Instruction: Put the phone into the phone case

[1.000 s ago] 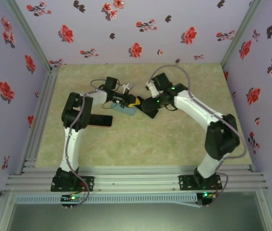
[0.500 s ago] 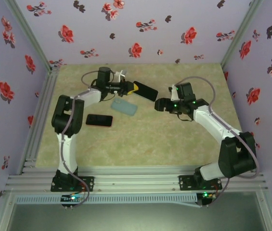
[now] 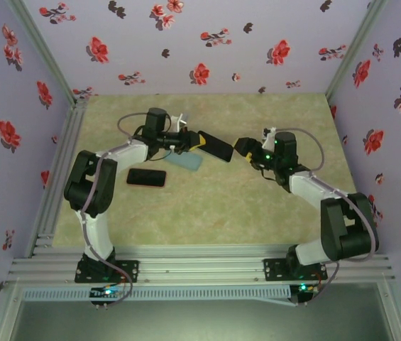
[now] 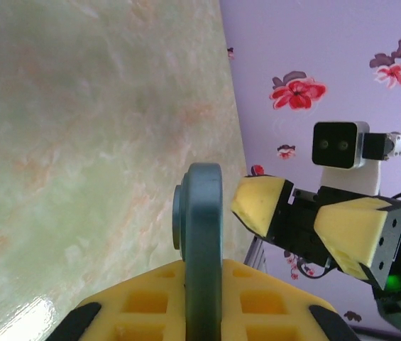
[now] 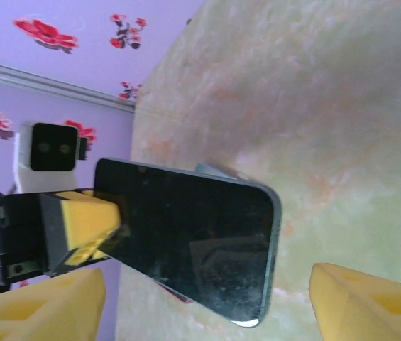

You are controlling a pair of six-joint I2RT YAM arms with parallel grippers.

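Purple walls with red flowers stand around a pale green marbled worktop (image 3: 207,213). From above, the left gripper (image 3: 191,140) is near the far edge, about midway between the left and right edges, and it is closed on one end of the dark phone (image 3: 216,148). The free end of the phone points to the right, toward the right gripper (image 3: 245,148), which is just beside it with a small gap between them. The teal phone case (image 3: 186,161) lies flat on the worktop, close under the left gripper and on its near side. A dark slab with a red rim (image 3: 147,177) lies further to the left of the case.

On the left wrist camera the phone (image 4: 204,213) shows edge-on, a teal strip with a round bump on its left face, clamped between the yellow fingers (image 4: 143,305). Beyond its tip the right gripper (image 4: 303,213) faces the camera with its two yellow fingers spread apart and nothing between them.

On the right wrist camera the black screen of the phone (image 5: 193,241) faces the lens, and the left gripper (image 5: 104,231) pinches its left end. The right gripper's own fingers (image 5: 370,305) sit wide at the bottom corners, not touching the phone. A thin piece of the phone case (image 5: 218,170) shows just above the phone.
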